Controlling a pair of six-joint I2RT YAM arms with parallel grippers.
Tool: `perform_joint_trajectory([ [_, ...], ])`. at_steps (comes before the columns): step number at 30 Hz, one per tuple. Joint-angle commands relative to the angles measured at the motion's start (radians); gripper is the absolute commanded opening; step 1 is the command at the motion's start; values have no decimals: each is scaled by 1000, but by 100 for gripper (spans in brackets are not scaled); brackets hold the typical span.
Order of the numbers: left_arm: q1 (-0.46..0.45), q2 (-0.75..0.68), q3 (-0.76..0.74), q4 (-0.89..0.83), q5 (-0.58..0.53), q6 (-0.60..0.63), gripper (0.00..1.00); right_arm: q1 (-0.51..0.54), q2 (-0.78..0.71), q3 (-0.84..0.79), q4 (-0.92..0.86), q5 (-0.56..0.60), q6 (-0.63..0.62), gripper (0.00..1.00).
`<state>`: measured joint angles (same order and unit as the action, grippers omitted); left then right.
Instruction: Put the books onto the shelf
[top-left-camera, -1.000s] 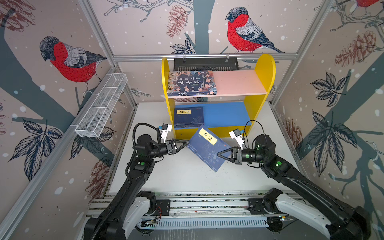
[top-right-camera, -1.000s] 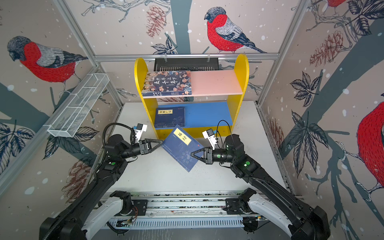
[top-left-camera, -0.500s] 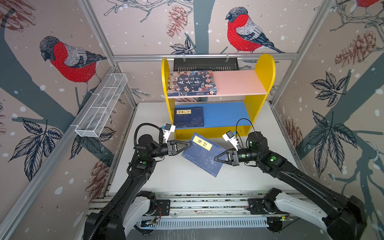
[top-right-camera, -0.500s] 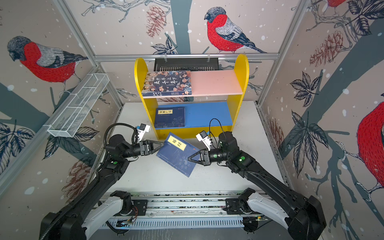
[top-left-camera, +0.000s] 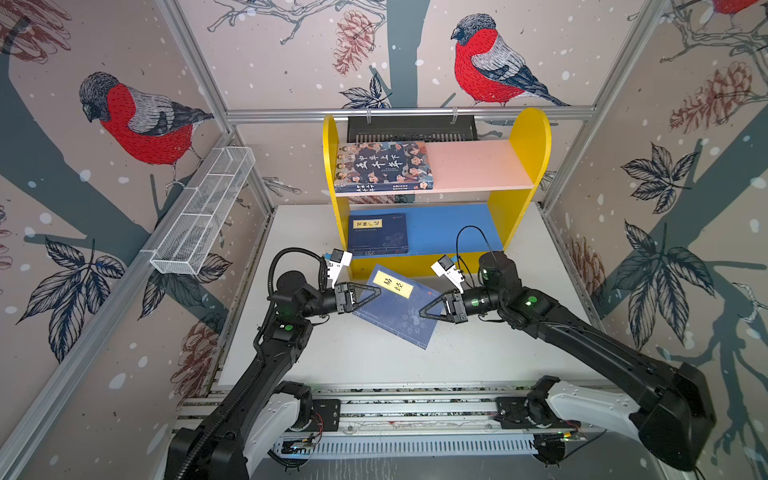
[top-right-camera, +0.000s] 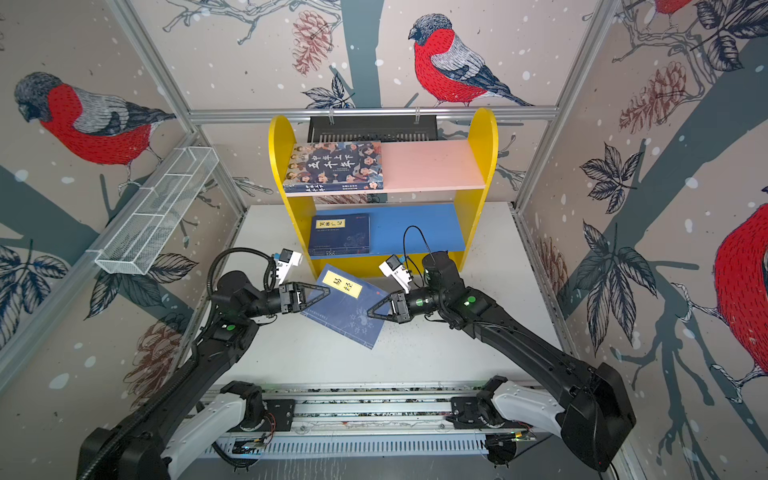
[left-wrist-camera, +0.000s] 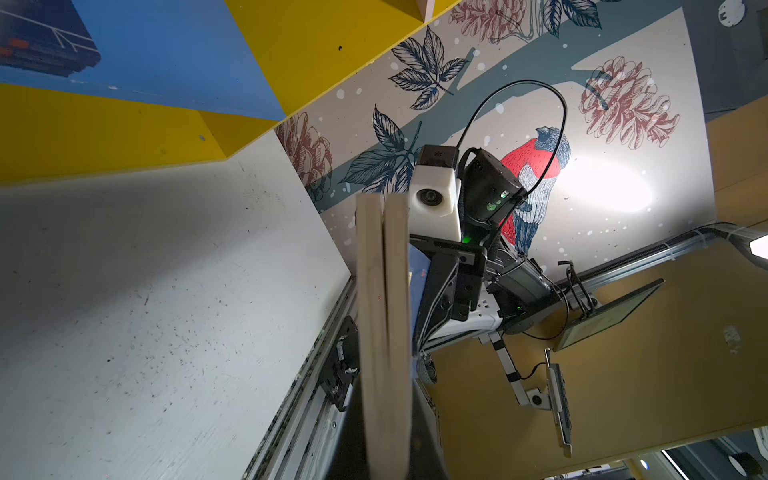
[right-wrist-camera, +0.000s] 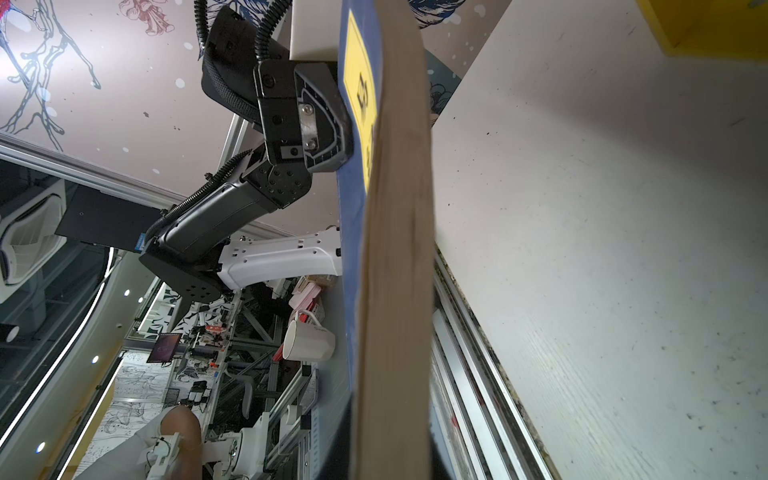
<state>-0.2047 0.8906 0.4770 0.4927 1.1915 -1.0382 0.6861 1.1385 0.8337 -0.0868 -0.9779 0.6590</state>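
A thin navy book with a yellow label hangs tilted above the table, just in front of the shelf. My left gripper is shut on its left edge. My right gripper clasps its right edge. Both wrist views show the book's page edge running between the jaws of the left gripper and the right gripper. The illustrated book lies on the pink upper board. Another navy book lies on the blue lower board.
A white wire mesh tray hangs on the left wall. A black slotted basket hangs behind the shelf. The right halves of the pink board and the blue board are bare. The white table ends at a metal rail.
The right gripper carried the navy book leftward to the left gripper. The left jaws, open a second ago, have closed on the book's left edge.
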Motion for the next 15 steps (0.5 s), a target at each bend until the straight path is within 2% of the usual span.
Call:
perform_joint_trajectory([
  [1, -3, -18, -5, 62, 0, -19, 0, -2, 14, 22, 43, 24, -19, 48],
  [3, -2, -27, -5, 79, -20, -23, 0, -9, 13, 14, 72, 64, 9, 58],
  [5, 0, -25, 4, 100, -36, -31, 0, -23, -1, -24, 142, 108, 70, 62],
  [15, 51, 35, 57, 171, -105, -106, 0, -27, -82, -264, 603, 219, 366, 67],
])
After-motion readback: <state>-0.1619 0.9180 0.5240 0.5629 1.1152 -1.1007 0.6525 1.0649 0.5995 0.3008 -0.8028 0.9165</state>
